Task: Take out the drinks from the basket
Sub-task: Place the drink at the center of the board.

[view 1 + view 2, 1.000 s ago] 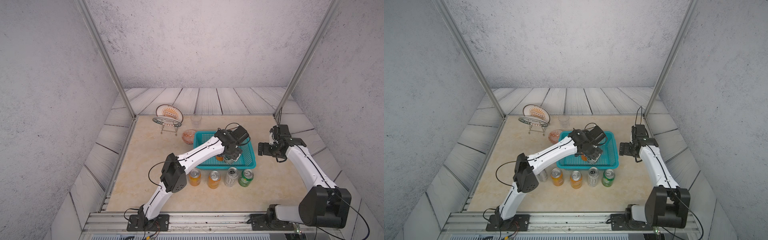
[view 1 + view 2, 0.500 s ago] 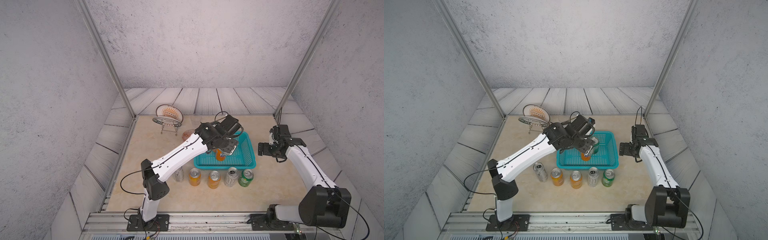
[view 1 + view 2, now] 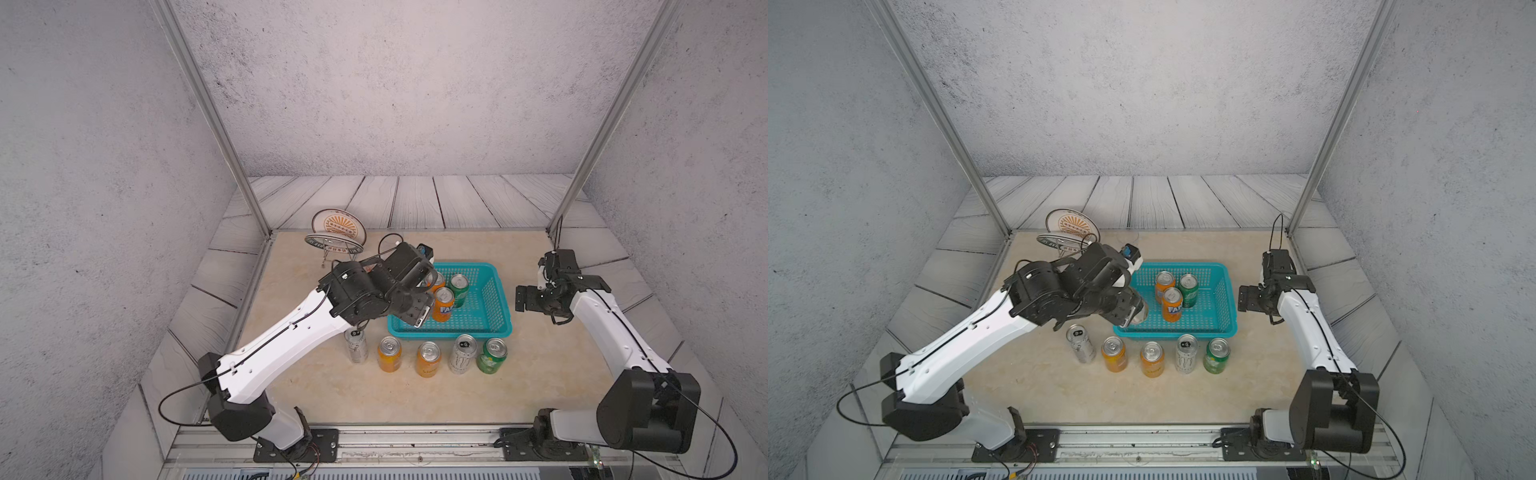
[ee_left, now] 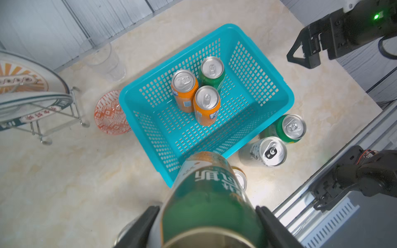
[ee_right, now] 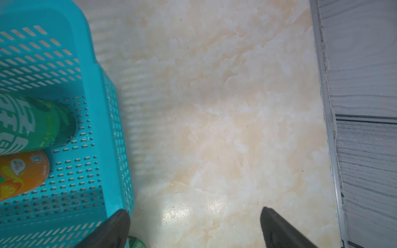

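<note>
1. Looking down on a beige marbled table point(image 3: 374, 399) with a turquoise mesh basket point(image 3: 449, 332) near its middle.
2. Clamping a lifted green can point(image 4: 206, 189) in the left gripper point(image 4: 206, 209), one jaw pressed against each side; held tilted in the air above the basket's front edge, at the end nearer the left arm.
3. Standing upright and bunched together on the basket floor: an orange Fanta can point(image 3: 1172, 307), a second orange can point(image 3: 1164, 284) behind it, and an upright green can point(image 3: 1189, 291) just beside them.
4. Lining up on the table just in front of the basket, from the left arm's side across: a silver-white can point(image 3: 1081, 345), an orange row can point(image 3: 1114, 353), a middle orange can point(image 3: 1152, 358), a silver-white Monster can point(image 3: 1185, 353) and a green row can point(image 3: 1217, 355), all upright.
5. Holding the right gripper point(image 5: 194, 210) over bare table just beside the basket's right wall, jaws spread wide apart.
6. Sitting past the basket toward the far left: an orange-patterned bowl point(image 4: 107, 116) just beside the basket's corner, a clear plastic cup point(image 4: 105, 62) and an upright patterned plate point(image 3: 338, 224).
</note>
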Robot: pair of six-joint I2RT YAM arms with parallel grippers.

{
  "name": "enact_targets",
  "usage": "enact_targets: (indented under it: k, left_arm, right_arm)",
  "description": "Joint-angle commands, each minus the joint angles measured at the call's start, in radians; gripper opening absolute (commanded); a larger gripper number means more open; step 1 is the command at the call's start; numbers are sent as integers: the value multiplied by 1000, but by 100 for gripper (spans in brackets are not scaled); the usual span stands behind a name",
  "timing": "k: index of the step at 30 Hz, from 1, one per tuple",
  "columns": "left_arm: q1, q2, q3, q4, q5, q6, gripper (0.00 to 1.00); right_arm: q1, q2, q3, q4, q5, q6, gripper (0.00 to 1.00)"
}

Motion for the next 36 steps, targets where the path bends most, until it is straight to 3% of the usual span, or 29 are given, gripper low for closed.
enact_targets:
  k: [1, 7, 16, 36]
  left_arm:
    - [3, -105, -82, 6, -48, -50, 61]
    - [4, -247, -238, -23, -64, -115, 62]
    - [3, -332, -409, -25, -23, -170, 62]
    - [3, -316, -748, 195, -28, -232, 62]
  right_arm:
    - [-3, 20, 1, -3, -7, 4, 99]
    - [-5, 25, 3, -7, -7, 3, 99]
    - [-5, 24, 4, -8, -3, 1, 99]
    - [-5, 24, 6, -10, 1, -1, 99]
